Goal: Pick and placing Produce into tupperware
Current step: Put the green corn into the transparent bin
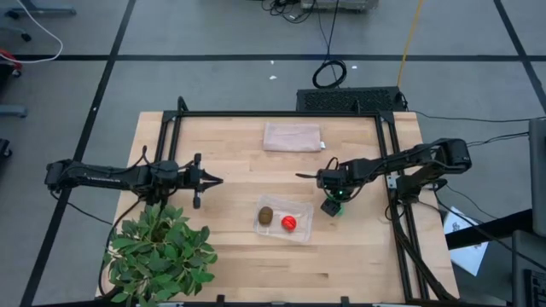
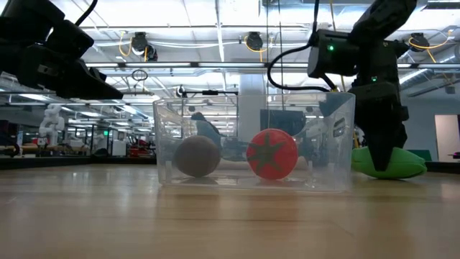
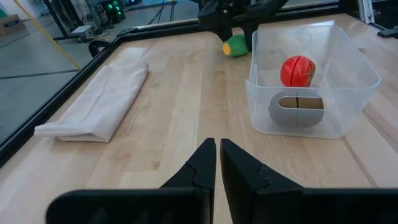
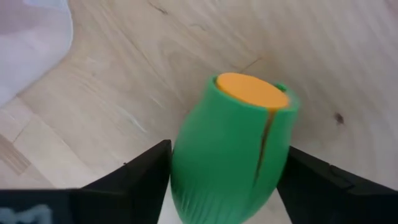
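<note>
The clear tupperware stands near the table's middle. The brown kiwi and the red tomato-like fruit lie on its floor, as the low view also shows for the kiwi and the red fruit. The green oval, with an orange flat end, lies on the table just right of the container. My right gripper stands over it, pointing down, closing on it. My left gripper hovers shut over the table's left half, left of the container. My right gripper is closing on the green oval's sides with its two fingers, coming from above and pointing down. The fingers lie across the oval's body, below its orange end. In the low view the oval's underside rests on the table.
A folded beige cloth lies near the table's far edge. A leafy potted plant fills the near left corner. A black frame rail runs along the table's far edge, and others along its sides. Bare wood lies in front of the container.
</note>
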Controlling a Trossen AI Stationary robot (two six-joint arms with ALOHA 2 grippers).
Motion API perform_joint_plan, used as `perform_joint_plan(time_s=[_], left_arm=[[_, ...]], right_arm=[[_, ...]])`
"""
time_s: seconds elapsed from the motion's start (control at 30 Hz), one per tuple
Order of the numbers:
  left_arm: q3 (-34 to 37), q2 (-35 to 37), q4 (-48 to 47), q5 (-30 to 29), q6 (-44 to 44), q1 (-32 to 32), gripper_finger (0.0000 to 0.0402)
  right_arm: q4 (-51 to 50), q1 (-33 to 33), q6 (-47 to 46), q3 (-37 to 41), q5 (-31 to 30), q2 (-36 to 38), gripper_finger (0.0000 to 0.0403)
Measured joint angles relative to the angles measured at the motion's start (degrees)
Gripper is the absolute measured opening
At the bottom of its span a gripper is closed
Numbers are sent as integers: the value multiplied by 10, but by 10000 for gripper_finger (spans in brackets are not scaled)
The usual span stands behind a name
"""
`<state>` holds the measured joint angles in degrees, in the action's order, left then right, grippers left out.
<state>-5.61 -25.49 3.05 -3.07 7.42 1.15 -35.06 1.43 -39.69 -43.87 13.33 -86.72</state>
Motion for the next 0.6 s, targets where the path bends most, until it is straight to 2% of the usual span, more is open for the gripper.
perform_joint_plan(time_s=[0.23, 0.6], left_arm=[[0, 0, 0, 0, 0, 0, 28], [0, 0, 1, 0, -2, 0, 28]], right_arm=[[4, 0, 8, 2, 1, 5, 199], [31, -1, 14, 5, 5, 66, 215]])
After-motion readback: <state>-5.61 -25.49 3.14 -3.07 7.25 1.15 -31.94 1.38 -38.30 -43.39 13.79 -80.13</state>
